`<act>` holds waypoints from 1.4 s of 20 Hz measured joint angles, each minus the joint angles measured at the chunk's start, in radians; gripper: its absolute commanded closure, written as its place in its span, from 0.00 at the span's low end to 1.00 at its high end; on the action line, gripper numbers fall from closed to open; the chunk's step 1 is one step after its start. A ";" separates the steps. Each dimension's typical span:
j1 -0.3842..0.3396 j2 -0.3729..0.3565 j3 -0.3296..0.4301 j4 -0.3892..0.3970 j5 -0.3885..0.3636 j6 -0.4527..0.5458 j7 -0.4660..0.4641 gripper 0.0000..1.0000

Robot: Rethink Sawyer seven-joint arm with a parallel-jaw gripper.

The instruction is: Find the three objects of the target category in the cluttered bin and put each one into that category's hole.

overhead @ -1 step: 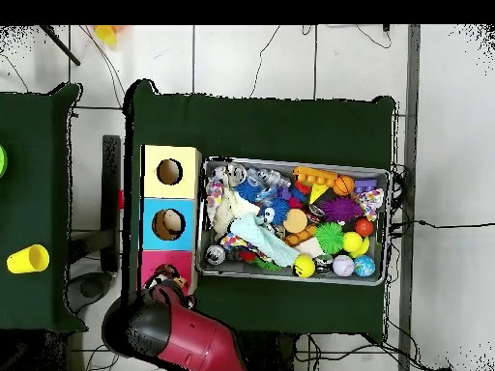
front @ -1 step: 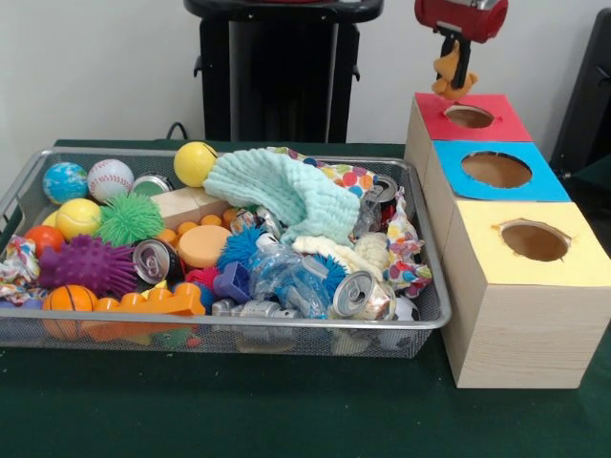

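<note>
Gripper: gripper (front @ -1 step: 455, 59) is hanging above the red box's hole, clamped on a small yellow-orange plush toy (front @ -1 step: 452, 76).
Toy: dangling just over the red box (front @ -1 step: 474, 122), not yet inside.
Boxes: red, blue (front @ -1 step: 496, 172) and yellow (front @ -1 step: 535, 240) holed boxes are standing in a row along the worktop's (front @ -1 step: 286, 410) edge, touching each other.
Bin: wire bin (front @ -1 step: 229, 329) is sitting just beside the boxes, holding balls, cans, spiky toys and a mint cloth (front @ -1 step: 282, 196).
</note>
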 measured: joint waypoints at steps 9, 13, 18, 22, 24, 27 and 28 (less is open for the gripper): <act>0.021 0.067 -0.003 -0.008 0.042 -0.031 0.006 1.00; 0.049 0.072 -0.016 -0.021 0.058 -0.031 0.011 1.00; 0.082 0.092 -0.022 -0.040 0.079 -0.031 0.013 1.00; 0.109 0.110 -0.023 -0.056 0.094 -0.031 0.014 1.00; 0.116 0.115 -0.024 -0.061 0.099 -0.031 0.014 1.00; 0.133 0.126 -0.038 -0.070 0.108 -0.031 0.016 0.00; 0.134 0.127 -0.039 -0.070 0.109 -0.031 0.016 0.00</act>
